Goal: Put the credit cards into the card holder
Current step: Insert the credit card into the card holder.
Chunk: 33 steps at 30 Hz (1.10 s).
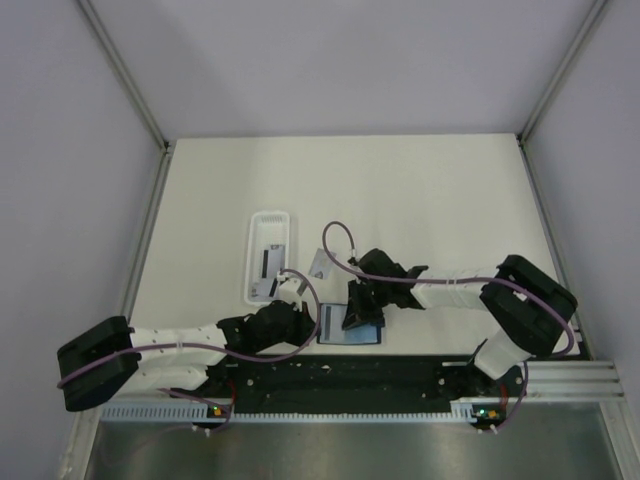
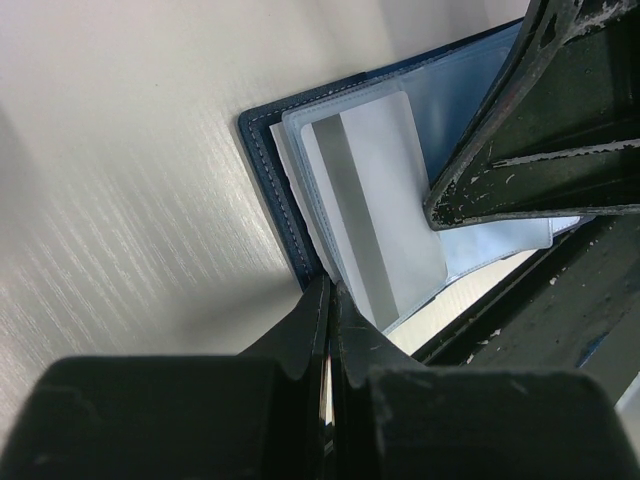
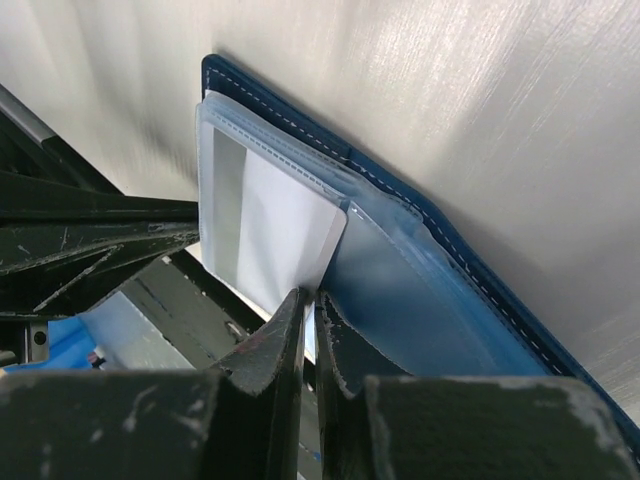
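Here, left fingers tight on the card holder edge, right fingers tight on a sleeved white card.

One card holder. One white tray. Credit cards: four, as far as can be told. That is one credit card in the holder's clear sleeve, two cards in the tray, small and dim from above, and one pale card on the surface beside the tray. Two arms: left arm, right arm.
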Motion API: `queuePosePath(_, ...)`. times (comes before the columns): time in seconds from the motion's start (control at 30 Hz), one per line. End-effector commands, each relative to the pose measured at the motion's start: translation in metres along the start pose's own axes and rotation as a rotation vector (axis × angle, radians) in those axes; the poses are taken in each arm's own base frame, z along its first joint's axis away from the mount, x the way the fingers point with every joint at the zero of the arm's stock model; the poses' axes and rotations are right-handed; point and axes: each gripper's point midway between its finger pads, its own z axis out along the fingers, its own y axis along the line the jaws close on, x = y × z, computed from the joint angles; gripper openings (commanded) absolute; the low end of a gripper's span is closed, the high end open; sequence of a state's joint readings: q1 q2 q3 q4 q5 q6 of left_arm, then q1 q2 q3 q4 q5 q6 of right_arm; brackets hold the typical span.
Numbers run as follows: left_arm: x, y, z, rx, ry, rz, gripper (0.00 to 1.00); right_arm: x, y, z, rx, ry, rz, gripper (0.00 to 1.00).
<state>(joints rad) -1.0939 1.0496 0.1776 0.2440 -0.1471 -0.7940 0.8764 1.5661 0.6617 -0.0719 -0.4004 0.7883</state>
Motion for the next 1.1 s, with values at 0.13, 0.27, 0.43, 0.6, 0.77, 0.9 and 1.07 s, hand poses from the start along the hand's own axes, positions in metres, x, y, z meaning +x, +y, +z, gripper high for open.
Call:
queuePosePath(0.13, 0.014, 0.018, -0.002, -0.062, 0.046, 0.028, 0.0, -0.02, 0.035, 0.002, -0.098, -0.067, -0.061, 0.09)
queuePosePath(0.27, 0.014, 0.017, -0.002, -0.059, 0.047, 0.026, 0.0, -0.024, 0.03, -0.003, -0.047, -0.078, -0.077, 0.17)
queuePosePath(0.43, 0.012, 0.018, -0.005, -0.06, 0.035, 0.013, 0.0, -0.029, 0.018, -0.025, 0.051, -0.14, -0.112, 0.3)
queuePosePath(0.6, 0.012, 0.017, -0.007, -0.057, 0.031, -0.001, 0.0, -0.037, 0.021, -0.052, 0.074, -0.23, -0.143, 0.4)
queuePosePath(0.77, 0.009, 0.019, -0.009, -0.068, 0.015, -0.021, 0.0, -0.046, 0.003, -0.074, 0.179, -0.314, -0.151, 0.42)
queuePosePath(0.9, 0.007, 0.021, -0.008, -0.088, 0.008, -0.032, 0.0, -0.046, -0.019, -0.083, 0.252, -0.326, -0.126, 0.43)
queuePosePath(1.07, 0.005, 0.022, -0.006, -0.102, -0.005, -0.053, 0.0, -0.039, -0.03, -0.091, 0.25, -0.349, -0.089, 0.43)
